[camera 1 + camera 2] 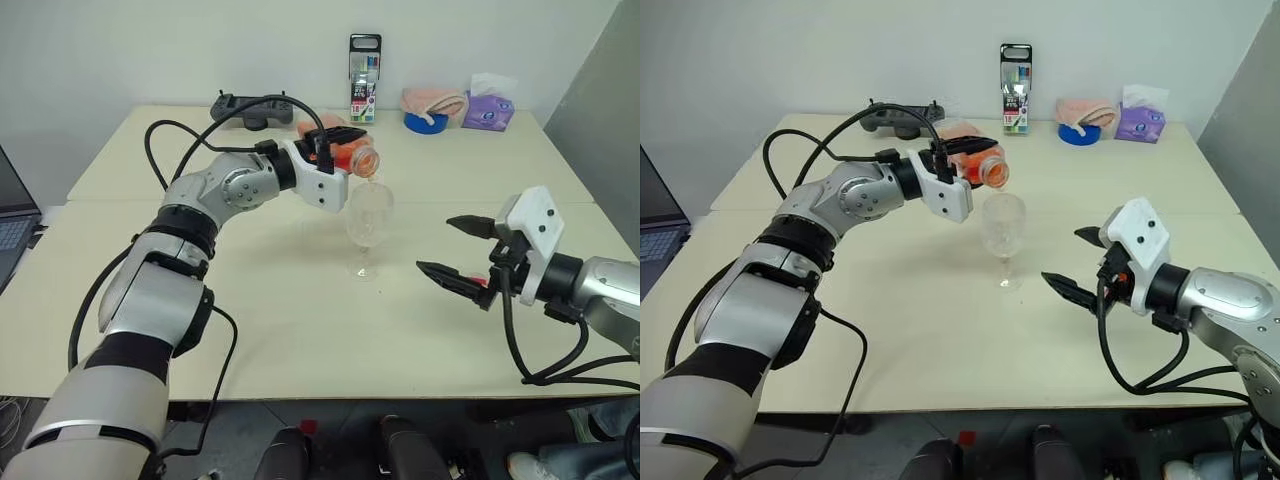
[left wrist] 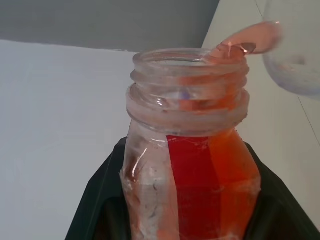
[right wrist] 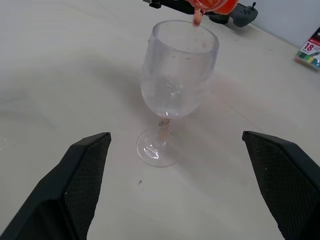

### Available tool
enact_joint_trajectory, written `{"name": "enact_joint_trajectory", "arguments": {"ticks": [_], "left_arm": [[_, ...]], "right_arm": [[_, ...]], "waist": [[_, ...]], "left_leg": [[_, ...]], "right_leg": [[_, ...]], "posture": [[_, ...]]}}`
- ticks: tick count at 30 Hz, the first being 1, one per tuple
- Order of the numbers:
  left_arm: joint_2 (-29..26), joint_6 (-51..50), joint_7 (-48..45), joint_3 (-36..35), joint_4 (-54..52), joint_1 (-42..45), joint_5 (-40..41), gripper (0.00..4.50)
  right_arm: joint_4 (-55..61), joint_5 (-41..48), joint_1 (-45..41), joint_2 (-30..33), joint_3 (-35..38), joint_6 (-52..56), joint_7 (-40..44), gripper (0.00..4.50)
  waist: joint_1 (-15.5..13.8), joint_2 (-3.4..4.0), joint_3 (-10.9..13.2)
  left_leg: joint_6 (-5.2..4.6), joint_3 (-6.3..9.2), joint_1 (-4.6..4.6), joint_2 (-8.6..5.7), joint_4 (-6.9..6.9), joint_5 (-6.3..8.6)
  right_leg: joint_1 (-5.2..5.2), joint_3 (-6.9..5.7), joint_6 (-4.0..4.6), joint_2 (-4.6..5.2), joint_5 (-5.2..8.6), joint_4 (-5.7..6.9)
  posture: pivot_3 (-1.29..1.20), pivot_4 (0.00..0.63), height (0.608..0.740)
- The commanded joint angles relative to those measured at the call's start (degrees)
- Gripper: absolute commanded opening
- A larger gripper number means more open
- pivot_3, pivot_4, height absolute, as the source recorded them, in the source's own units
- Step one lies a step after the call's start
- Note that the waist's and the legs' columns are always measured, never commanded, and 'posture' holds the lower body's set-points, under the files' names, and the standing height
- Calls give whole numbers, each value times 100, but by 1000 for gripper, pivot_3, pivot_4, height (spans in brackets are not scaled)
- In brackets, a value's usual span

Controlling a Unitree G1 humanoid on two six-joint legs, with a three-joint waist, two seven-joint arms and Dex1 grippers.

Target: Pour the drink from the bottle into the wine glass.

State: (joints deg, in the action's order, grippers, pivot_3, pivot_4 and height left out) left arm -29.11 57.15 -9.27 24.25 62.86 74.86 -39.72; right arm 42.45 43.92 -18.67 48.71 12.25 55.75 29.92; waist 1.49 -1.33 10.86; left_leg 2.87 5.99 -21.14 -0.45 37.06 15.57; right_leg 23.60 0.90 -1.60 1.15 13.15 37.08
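Drink is just spilling off the lip of the bottle, tipped sideways over the glass mid-table. Left gripper is clamped on the bottle; right gripper sits wide open at the glass's 3 o'clock, well apart.

Orange-red drink, clear wine glass

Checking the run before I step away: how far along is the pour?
Done: the cap is off, and the left tool holds the bottle tipped sideways over the wine glass.
In hand: the drink is just spilling over the lip into the glass, which looks nearly empty.
Left: most of the pour; plenty of liquid remains in the bottle. The right tool waits open beside the glass, not touching it.
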Motion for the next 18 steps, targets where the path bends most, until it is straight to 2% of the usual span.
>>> {"name": "enact_joint_trajectory", "arguments": {"ticks": [1,18], "left_arm": [[-58,93,356,58,-34,331,-129,1895],[-120,105,962,415,157,513,-506,1894]], "right_arm": [[58,-45,-100,70,60,-153,21,4500],[-15,-95,-215,-55,-62,-267,8,4500]], "waist": [[0,0,0],[1,0,0]], "left_leg": [[0,0,0,0,0,0],[0,-2,2,0,1,0]], "right_leg": [[0,0,0,0,0,0],[0,2,0,0,0,5]], "posture": [[0,150,740],[0,150,740]]}}
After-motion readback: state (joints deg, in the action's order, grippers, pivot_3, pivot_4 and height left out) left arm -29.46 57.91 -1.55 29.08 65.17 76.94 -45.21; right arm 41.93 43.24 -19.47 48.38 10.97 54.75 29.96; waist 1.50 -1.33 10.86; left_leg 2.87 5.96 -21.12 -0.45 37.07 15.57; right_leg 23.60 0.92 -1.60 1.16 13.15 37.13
